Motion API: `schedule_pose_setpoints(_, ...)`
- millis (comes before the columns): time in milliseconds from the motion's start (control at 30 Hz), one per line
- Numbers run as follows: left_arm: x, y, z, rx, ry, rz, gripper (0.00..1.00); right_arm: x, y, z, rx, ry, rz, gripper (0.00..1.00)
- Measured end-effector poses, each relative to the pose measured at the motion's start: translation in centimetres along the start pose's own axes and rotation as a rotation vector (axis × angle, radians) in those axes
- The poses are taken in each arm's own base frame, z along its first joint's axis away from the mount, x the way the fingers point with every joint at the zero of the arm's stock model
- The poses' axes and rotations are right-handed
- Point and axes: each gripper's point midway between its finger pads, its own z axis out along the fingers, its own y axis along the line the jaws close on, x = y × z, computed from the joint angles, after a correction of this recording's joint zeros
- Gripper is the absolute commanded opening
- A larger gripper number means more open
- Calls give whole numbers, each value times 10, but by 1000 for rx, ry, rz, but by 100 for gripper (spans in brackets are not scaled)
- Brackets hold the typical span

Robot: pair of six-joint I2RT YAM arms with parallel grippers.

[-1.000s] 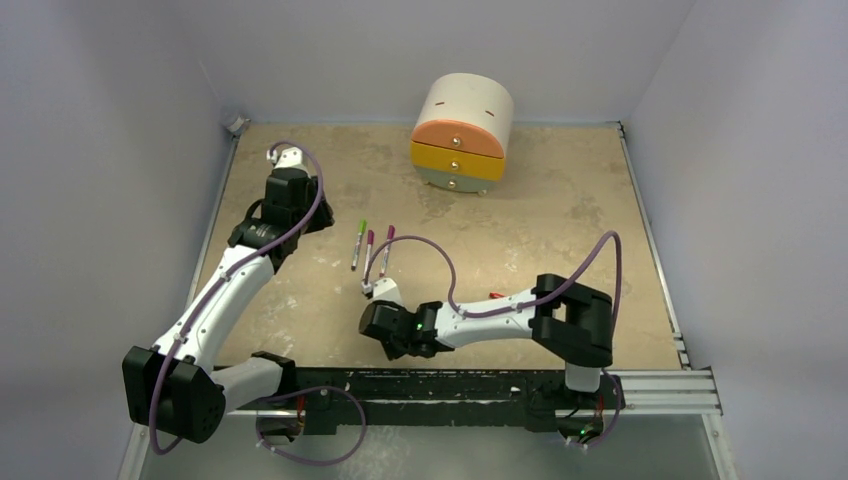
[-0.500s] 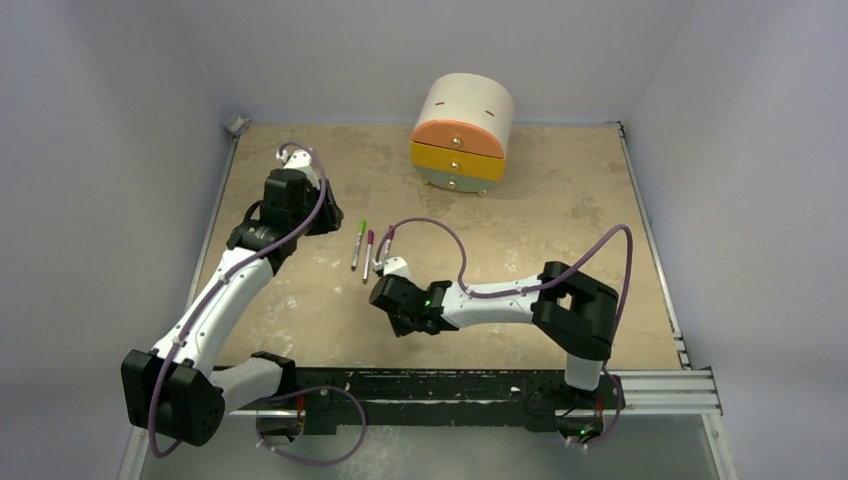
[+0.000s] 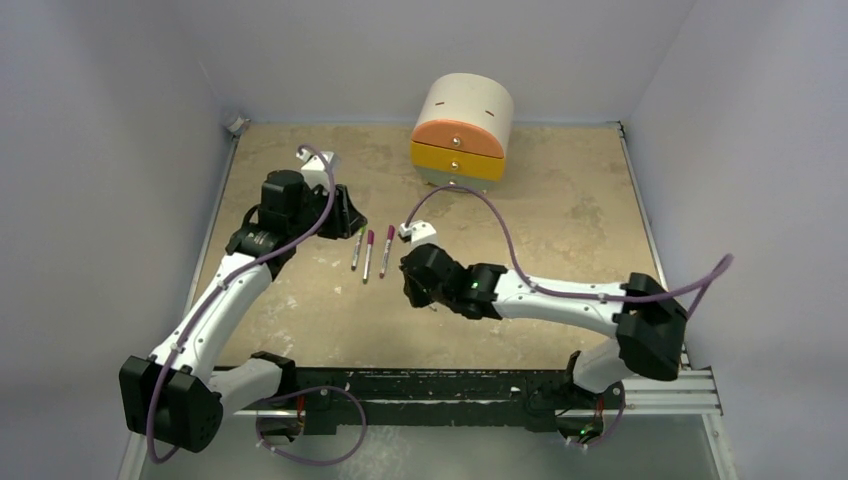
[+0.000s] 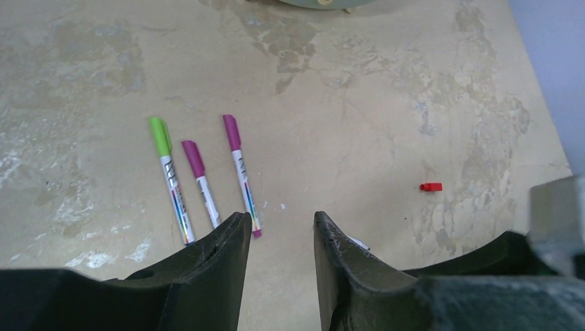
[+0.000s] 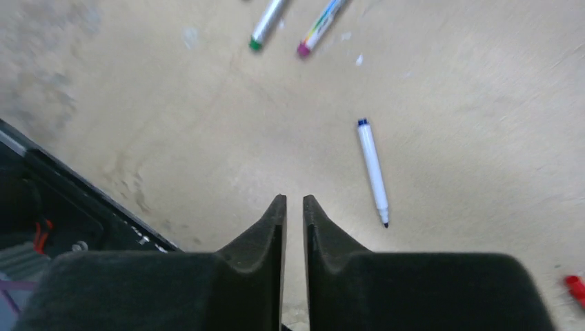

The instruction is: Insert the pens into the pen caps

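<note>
Three capped pens lie side by side: one with a green cap (image 4: pixel 162 138) and two with magenta caps (image 4: pixel 194 158) (image 4: pixel 232 132); from above they show as a row (image 3: pixel 368 252). An uncapped pen (image 5: pixel 372 169) with a dark tip lies alone on the table. A loose red cap (image 4: pixel 430 186) rests further right. My left gripper (image 4: pixel 279 221) is open and holds nothing, just short of the three pens. My right gripper (image 5: pixel 294 200) hovers left of the uncapped pen, its jaws a narrow slit apart with nothing between them.
A rounded drawer unit (image 3: pixel 462 130) with orange and yellow fronts stands at the back of the table. White walls close in the left, right and back sides. The black base rail (image 3: pixel 440 385) runs along the near edge.
My right arm has stretched out from the near edge toward the row of pens, and its jaws have parted slightly. My left gripper has swung right, closer to the pens.
</note>
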Motion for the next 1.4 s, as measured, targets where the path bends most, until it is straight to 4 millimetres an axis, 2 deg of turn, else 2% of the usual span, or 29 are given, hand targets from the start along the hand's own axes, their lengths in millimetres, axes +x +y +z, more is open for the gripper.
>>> schedule_pose_setpoints(67,0,-4,3,26,2,3,38,-21,-3,-12,-11,-60,32,39)
schedule_pose_setpoints(167,4,-10,8,60,24,4,38,-31,-19,-12,21,-83,57,48)
schedule_pose_setpoints(233,8,-16,11,78,43,18,38,-20,-33,-2,64,-57,59,50)
schedule_pose_setpoints(367,15,-28,17,110,74,51,38,19,-65,26,173,58,33,51)
schedule_pose_setpoints(433,17,-30,17,113,82,57,38,33,-78,39,215,105,24,51)
schedule_pose_setpoints(533,17,-28,17,104,85,68,38,39,-97,50,259,134,23,50)
schedule_pose_setpoints(633,20,-26,14,95,93,75,38,37,-106,55,274,134,21,47)
schedule_pose_setpoints(733,19,-26,12,91,88,78,38,33,-105,59,265,117,12,36)
schedule_pose_setpoints(867,18,-26,11,89,84,79,38,31,-103,62,256,107,6,12)
schedule_pose_setpoints(967,18,-25,11,85,84,79,38,30,-102,63,248,99,8,0)
schedule_pose_setpoints(1233,15,-29,10,97,74,48,39,28,-101,61,242,84,9,0)
schedule_pose_setpoints(1300,9,-41,9,150,35,-1,41,23,-98,49,235,74,1,0)
schedule_pose_setpoints(1367,-1,-58,7,235,-28,-66,42,5,-88,31,201,21,-5,0)
schedule_pose_setpoints(1400,-6,-69,6,294,-59,-115,42,-12,-78,15,163,-34,-12,0)
